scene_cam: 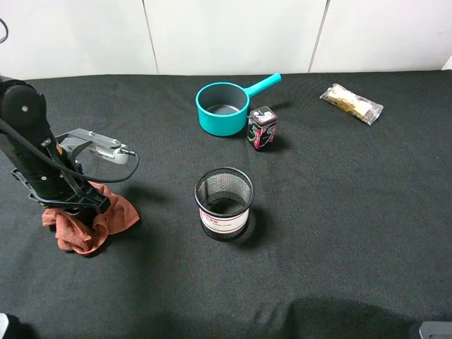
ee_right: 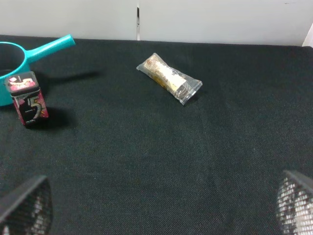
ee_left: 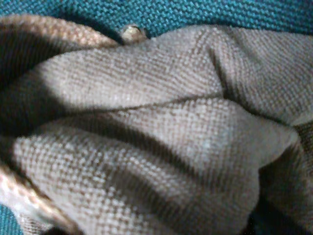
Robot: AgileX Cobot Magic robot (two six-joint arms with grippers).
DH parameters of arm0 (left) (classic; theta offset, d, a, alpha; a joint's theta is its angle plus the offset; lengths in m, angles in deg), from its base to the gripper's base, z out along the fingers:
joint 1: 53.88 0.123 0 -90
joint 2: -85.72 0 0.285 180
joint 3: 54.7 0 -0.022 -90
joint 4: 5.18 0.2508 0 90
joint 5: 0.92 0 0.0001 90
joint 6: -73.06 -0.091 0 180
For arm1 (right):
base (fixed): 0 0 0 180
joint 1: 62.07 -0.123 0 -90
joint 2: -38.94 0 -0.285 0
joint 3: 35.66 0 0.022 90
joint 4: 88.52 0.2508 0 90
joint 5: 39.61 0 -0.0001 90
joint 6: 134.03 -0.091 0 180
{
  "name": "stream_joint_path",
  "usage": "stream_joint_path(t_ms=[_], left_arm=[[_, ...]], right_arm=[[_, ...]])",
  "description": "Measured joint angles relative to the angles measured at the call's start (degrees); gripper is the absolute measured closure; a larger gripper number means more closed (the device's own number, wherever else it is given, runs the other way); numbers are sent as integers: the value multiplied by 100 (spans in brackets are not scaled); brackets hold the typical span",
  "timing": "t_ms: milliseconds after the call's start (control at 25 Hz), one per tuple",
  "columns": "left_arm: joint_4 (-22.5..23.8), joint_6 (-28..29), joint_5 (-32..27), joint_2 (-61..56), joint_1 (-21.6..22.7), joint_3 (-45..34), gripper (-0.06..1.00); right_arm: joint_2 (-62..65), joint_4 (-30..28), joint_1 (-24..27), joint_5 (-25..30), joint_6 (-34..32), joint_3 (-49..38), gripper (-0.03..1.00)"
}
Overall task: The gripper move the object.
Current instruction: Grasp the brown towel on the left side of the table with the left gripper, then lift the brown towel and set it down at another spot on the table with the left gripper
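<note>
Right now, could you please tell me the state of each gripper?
Left gripper: down on the red rag, jaws hidden, cannot tell.
Right gripper: open, holding nothing.

The table (scene_cam: 339,233) is covered in plain black cloth with a fine weave. Near its left edge the rag (scene_cam: 95,224) is rust-red; the left wrist view shows it as a duller brown with a looped terry texture. The left arm (scene_cam: 28,134) is black with a silver-grey segment. Toward the far edge the saucepan (scene_cam: 222,113) is teal, and the tin (scene_cam: 263,129) is black with pink-red and white print. The mesh cup (scene_cam: 224,191) is black with a white, red-banded label. The packet (scene_cam: 352,104) is clear over pale yellow contents.
</note>
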Motion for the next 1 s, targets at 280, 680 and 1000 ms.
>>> stream_joint_path(t_ms=[280, 680, 1000], left_arm=[[-139, 0, -19, 0, 0, 0, 76], [-179, 140, -117, 0, 0, 38, 80], [-165, 482, -873, -631, 0, 749, 80]], right_arm=[[0, 0, 0, 0, 0, 0, 27], [0, 0, 0, 0, 0, 0, 27], [0, 0, 0, 0, 0, 0, 27]])
